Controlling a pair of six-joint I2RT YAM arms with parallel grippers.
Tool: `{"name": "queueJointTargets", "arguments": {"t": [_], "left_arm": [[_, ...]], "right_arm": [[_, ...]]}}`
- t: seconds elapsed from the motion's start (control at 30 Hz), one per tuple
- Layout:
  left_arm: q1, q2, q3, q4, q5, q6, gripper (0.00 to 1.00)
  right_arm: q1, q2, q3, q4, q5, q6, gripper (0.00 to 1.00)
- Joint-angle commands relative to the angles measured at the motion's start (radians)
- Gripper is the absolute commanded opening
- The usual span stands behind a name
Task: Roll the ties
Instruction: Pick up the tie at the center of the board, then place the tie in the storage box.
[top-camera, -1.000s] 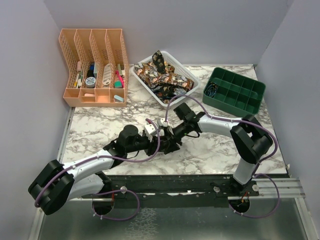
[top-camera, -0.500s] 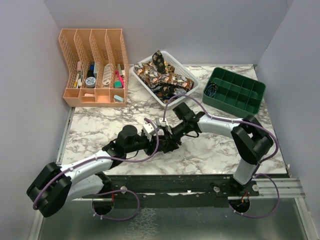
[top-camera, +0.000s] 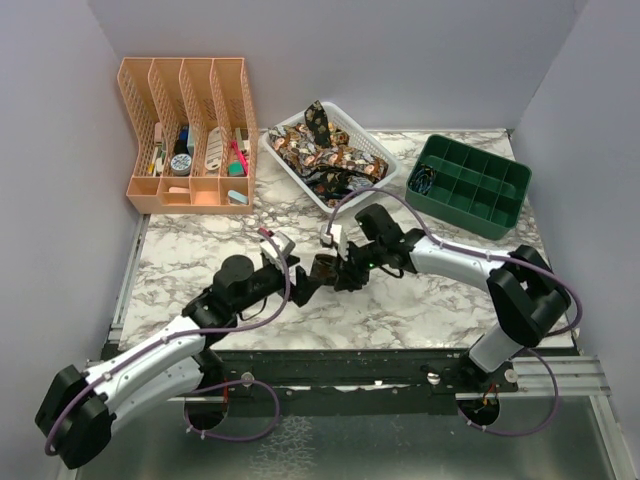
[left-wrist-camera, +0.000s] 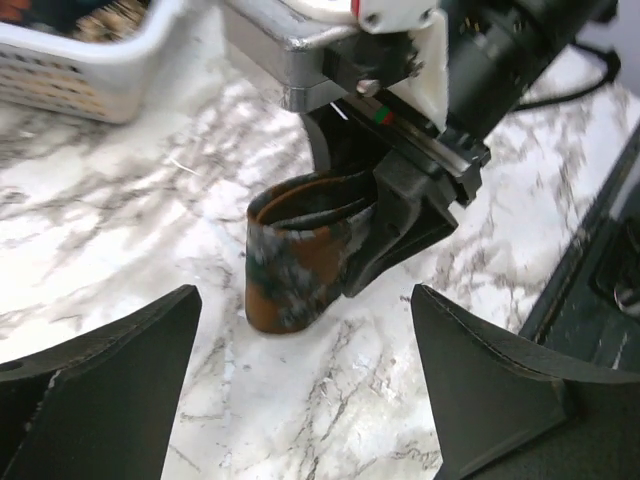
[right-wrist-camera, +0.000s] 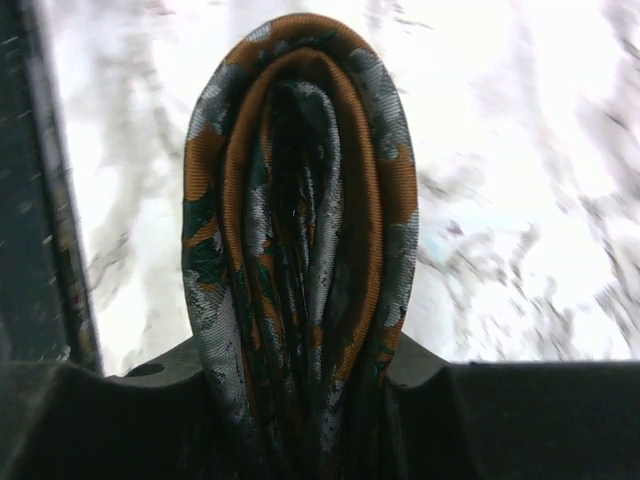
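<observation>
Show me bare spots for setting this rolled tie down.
Bare marble: in front of the orange organizer, and along the near edge below the right arm. Crowded: the centre, around the rolled tie, and the back, by white basket and green tray.

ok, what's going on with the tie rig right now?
The right tool is clamped on a rolled tie and holds it near the middle of the marble table. The roll looks tightly wound in the right wrist view. The left tool is open, faces the roll and touches nothing. More ties, not rolled, lie heaped in the white basket at the back.
</observation>
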Motion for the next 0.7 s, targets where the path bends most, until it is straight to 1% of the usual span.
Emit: {"name": "queueJointTargets", "arguments": {"t": [0.0, 0.07, 0.1, 0.13, 0.2, 0.3, 0.47, 0.57, 0.67], "left_arm": [[0.002, -0.171, -0.019, -0.104, -0.279, -0.112, 0.89], [0.003, -0.259, -0.027, -0.142, -0.357, -0.157, 0.97], [0.003, -0.296, -0.025, -0.166, -0.387, -0.171, 0.99], [0.004, -0.326, -0.021, -0.191, -0.412, -0.182, 0.99], [0.003, -0.368, -0.006, -0.233, -0.442, -0.188, 0.99], [0.002, -0.39, 0.012, -0.249, -0.462, -0.203, 0.99], [0.003, -0.374, 0.061, -0.322, -0.501, -0.212, 0.99], [0.003, -0.352, 0.087, -0.34, -0.504, -0.214, 0.99], [0.002, -0.316, 0.116, -0.369, -0.506, -0.217, 0.99]], "right_arm": [[-0.006, -0.068, -0.02, 0.119, 0.406, 0.253, 0.01], [-0.017, -0.09, 0.004, 0.102, 0.564, 0.346, 0.01], [-0.023, -0.096, 0.023, 0.081, 0.63, 0.386, 0.01], [-0.03, -0.103, 0.047, 0.056, 0.707, 0.428, 0.01], [-0.044, -0.116, 0.081, 0.011, 0.807, 0.485, 0.01], [-0.074, -0.164, 0.093, 0.007, 0.962, 0.589, 0.01], [-0.173, -0.186, 0.136, -0.036, 1.117, 0.726, 0.01], [-0.271, -0.162, 0.178, -0.094, 1.135, 0.823, 0.01], [-0.346, -0.121, 0.221, -0.127, 1.128, 0.873, 0.01]]}}
